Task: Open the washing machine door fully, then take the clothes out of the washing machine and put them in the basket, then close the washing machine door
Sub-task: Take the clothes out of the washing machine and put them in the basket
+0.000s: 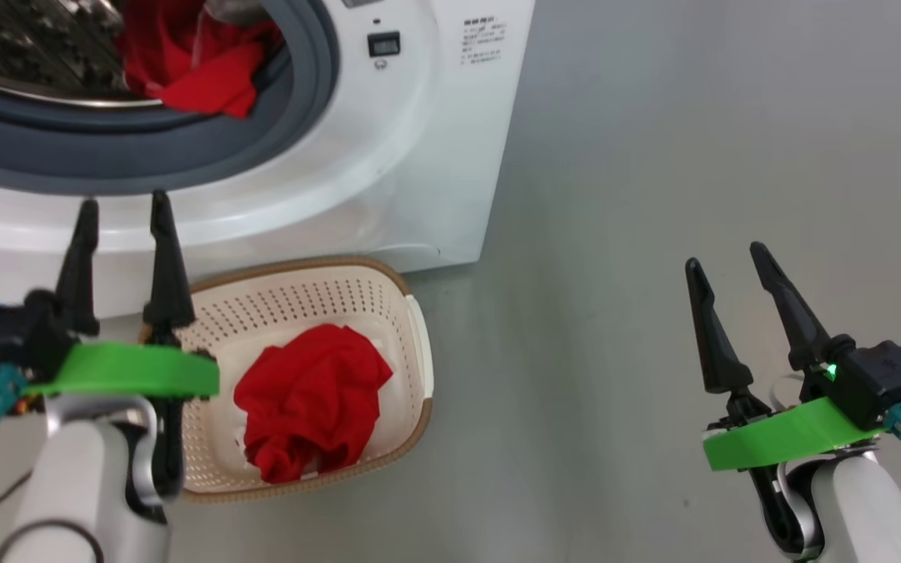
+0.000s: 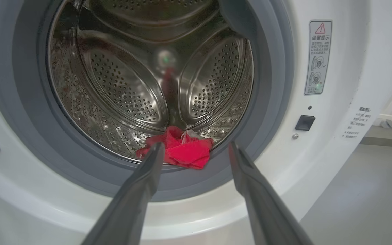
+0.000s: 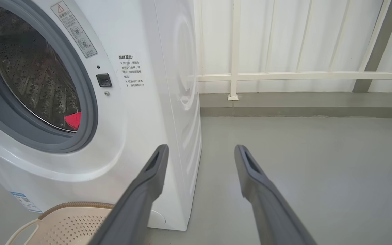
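The white washing machine (image 1: 419, 156) stands with its drum mouth uncovered; its door is out of view. Red clothes (image 1: 200, 62) lie at the drum's front lip, against the grey gasket (image 2: 189, 154) (image 3: 73, 119). Another red garment (image 1: 310, 399) is heaped in the cream basket (image 1: 411, 313) on the floor before the machine (image 3: 70, 221). My left gripper (image 1: 123, 211) is open and empty, above the basket's left rim and below the drum mouth, its fingers (image 2: 148, 170) framing the red clothes (image 2: 189, 154). My right gripper (image 1: 724, 258) is open and empty over bare floor to the machine's right.
Grey floor (image 1: 693, 156) spreads to the right of the machine. A white railing and wall panels (image 3: 284, 75) stand behind it. A warning sticker (image 2: 318, 58) and a small black latch slot (image 2: 305, 122) sit on the machine's front, right of the opening.
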`<state>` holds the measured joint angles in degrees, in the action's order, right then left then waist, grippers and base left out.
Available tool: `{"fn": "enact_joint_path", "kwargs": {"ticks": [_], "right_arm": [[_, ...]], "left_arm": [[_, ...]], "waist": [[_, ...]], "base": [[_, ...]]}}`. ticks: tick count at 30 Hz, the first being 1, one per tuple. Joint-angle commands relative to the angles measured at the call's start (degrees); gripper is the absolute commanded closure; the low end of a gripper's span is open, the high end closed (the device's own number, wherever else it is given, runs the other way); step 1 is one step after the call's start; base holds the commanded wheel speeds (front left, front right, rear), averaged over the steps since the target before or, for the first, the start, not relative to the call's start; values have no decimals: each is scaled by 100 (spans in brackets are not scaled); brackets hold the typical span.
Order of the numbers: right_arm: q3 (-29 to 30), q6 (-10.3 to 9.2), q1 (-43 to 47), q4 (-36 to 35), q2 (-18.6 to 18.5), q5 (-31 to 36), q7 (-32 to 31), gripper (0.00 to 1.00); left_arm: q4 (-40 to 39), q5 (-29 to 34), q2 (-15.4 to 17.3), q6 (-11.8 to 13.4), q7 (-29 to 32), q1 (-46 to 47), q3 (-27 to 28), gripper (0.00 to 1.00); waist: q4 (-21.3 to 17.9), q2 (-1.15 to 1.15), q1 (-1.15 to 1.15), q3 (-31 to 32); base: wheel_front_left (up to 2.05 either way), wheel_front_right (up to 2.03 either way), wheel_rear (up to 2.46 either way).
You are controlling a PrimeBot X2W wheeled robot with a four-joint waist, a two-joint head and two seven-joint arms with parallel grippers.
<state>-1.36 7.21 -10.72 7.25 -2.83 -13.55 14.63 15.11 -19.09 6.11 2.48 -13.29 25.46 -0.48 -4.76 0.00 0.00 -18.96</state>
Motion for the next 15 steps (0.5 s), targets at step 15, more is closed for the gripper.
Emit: {"fn": "enact_joint_path", "kwargs": {"ticks": [15], "right_arm": [[-121, 28, -440, -238, -5, -50, 37, 0]], "left_arm": [[1159, 36, 451, 36, 21, 2133, 195, 0]], "waist": [[-135, 0, 0, -977]], "base": [[0, 0, 0]]}}
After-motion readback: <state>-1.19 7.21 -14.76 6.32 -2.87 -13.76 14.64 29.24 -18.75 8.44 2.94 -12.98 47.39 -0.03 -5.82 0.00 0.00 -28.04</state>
